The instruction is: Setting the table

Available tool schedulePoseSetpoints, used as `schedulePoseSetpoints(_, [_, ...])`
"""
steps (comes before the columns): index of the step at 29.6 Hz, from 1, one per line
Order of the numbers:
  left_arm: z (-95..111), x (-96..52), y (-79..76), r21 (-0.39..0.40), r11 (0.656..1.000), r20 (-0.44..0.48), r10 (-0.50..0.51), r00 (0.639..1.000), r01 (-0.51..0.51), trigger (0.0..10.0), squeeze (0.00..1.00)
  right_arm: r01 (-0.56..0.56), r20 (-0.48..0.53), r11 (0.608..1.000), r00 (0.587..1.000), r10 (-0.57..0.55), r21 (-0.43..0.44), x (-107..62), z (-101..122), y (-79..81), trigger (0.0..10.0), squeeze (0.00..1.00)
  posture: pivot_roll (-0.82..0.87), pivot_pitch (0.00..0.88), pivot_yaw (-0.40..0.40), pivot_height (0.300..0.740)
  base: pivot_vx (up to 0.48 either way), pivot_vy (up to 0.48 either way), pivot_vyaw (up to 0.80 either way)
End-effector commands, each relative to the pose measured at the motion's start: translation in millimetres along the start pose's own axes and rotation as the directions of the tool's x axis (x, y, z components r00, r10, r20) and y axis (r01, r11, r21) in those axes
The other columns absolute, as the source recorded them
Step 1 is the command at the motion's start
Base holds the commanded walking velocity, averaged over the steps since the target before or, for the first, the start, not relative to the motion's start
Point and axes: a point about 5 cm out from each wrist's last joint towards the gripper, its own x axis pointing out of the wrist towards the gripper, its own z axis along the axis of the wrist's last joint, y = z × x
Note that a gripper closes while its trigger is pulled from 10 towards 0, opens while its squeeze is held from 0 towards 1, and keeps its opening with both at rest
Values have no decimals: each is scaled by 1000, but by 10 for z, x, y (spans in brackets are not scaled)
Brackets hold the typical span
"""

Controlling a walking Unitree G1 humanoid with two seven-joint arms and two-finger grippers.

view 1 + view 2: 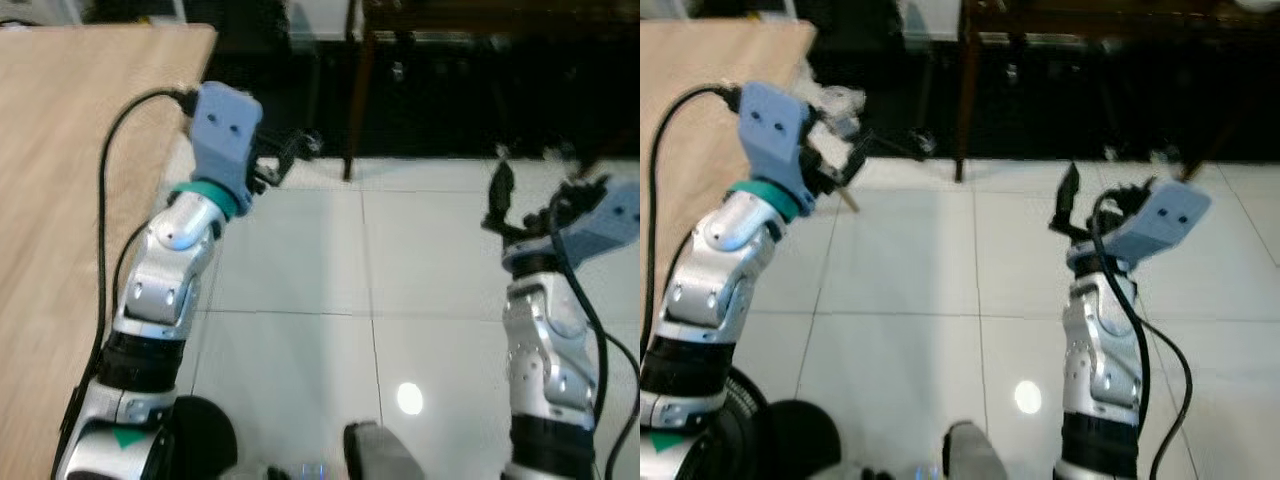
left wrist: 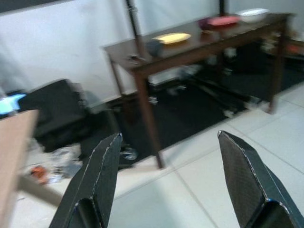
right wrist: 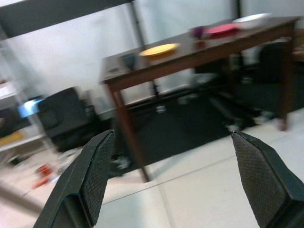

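Observation:
A dark wooden table stands ahead across the tiled floor. On it are a yellow plate, a dark cup, a red plate, a purple cup and a white bowl. My left gripper is raised beside the corner of a light wooden table, open and holding nothing. My right gripper is raised over the floor on the right, also open and bare. Both point toward the dark table, well short of it.
The dark table's leg meets the white tile floor ahead. A black bag and small clutter lie on the floor near the light table's far corner. Open floor lies between my arms.

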Motion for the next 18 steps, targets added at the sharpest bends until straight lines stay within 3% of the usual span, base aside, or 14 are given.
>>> schedulePoseSetpoints(1, [-11,-3,-5,-5,1000,-5,-3,1000,3,10000,0,14,-3,1000,1000,-14,6,-15,-4,-28,10000,0,-37,32,83,740,0,0,-800])
schedulePoseSetpoints(15, [-7,19,25,6,999,12,33,999,-33,10000,0,18,1,1000,1000,-18,3,-4,4,-31,10000,0,-39,31,80,740,0,0,-800])
schedulePoseSetpoints(18, [-3,41,45,31,997,29,73,997,-74,10000,0,11,14,1000,1000,-11,-17,9,24,-9,10000,0,-38,31,79,740,160,0,-296])
